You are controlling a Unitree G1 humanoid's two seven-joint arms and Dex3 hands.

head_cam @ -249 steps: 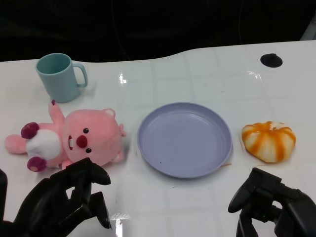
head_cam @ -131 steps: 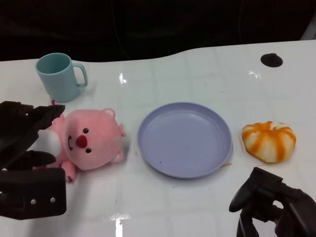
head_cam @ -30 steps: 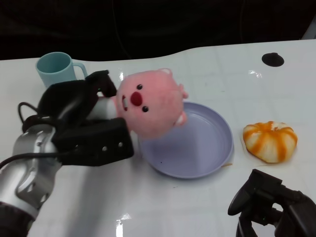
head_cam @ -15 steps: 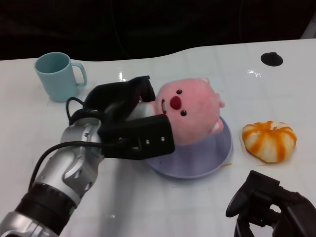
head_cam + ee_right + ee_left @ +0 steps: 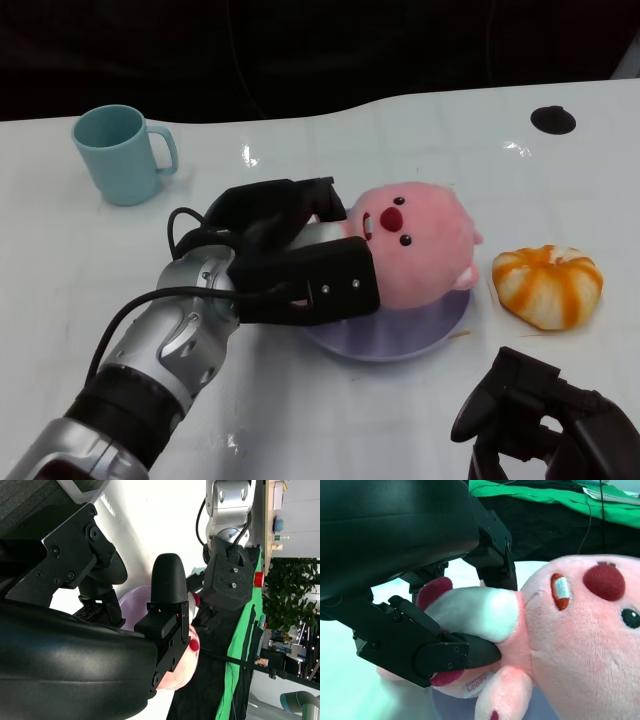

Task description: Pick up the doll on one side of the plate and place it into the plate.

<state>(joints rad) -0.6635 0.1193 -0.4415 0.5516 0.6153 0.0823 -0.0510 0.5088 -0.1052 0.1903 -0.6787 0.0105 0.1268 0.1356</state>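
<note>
right hand: the black many-fingered right hand [image 5: 540, 425] sits nearest the camera, on the near side of the round lavender plastic plate [image 5: 440, 322] and toward its right; its fingers are curled in with nothing between them, and it touches neither plate nor doll.

left hand: the black left hand [image 5: 290, 255] on its silver forearm [image 5: 165, 350] reaches in over the plate's left part; its fingers are clamped around the body of the pink plush doll with a dark red nose [image 5: 415, 255]. In the left wrist view the fingers [image 5: 450, 652] press on the doll's [image 5: 570, 630] white belly from both sides.

doll: it is over the plate, its head covering the plate's middle and far part, face up; whether it rests on the plate or hangs just above it cannot be told.

plate: only its near rim and right edge show.

orange-and-white striped soft pumpkin toy [image 5: 546, 286]: on the white table [image 5: 350, 420], just beside the plate's right edge.

teal ceramic mug [image 5: 120, 155]: well apart from the plate, beyond it to the left, upright, handle facing the plate's side.

small black round disc [image 5: 552, 120]: farthest off, beyond the plate to the right.
</note>
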